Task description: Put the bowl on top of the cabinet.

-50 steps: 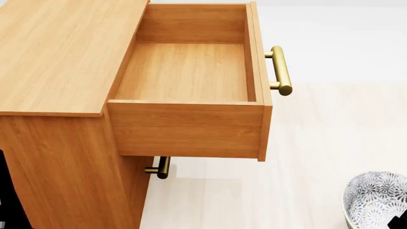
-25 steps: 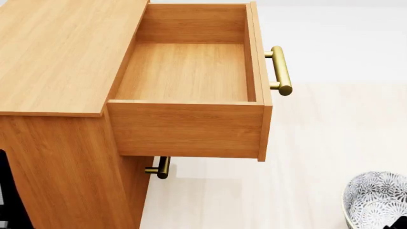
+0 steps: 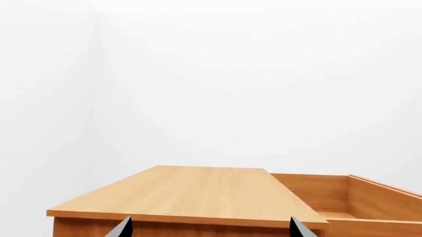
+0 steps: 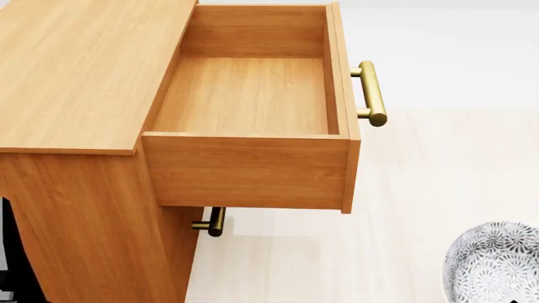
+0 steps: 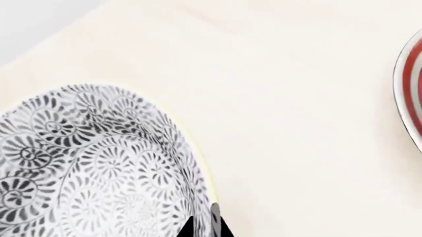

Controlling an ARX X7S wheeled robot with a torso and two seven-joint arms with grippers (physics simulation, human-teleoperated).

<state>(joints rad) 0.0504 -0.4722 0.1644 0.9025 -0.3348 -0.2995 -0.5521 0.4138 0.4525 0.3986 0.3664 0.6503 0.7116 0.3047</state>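
1. The bowl (image 4: 495,264) is low at the right corner of the head view, above the pale floor (image 4: 421,189) and well apart from the cabinet (image 4: 84,69). Its rim is cut by the picture edge.
2. In the right wrist view the right gripper (image 5: 203,228) shows two dark fingertips on the bowl's (image 5: 92,168) pale rim, one on the inside and one on the outside, so it is closed on the rim and holds the bowl.
3. The cabinet top is flat and bare (it fills the upper left of the head view).
4. The top drawer (image 4: 248,95) is pulled far out toward the right side. It stands between the bowl and the cabinet top, with its brass handle (image 4: 372,93) on the outer face.
5. A second brass handle (image 4: 213,222) shows under the open drawer.
6. The left gripper (image 3: 207,229) shows only two dark fingertips, wide apart with nothing between them, just before the near edge of the cabinet top (image 3: 191,192).
7. A red-striped plate (image 5: 410,84) lies on the floor near the bowl, partly cut by the edge of the right wrist view.
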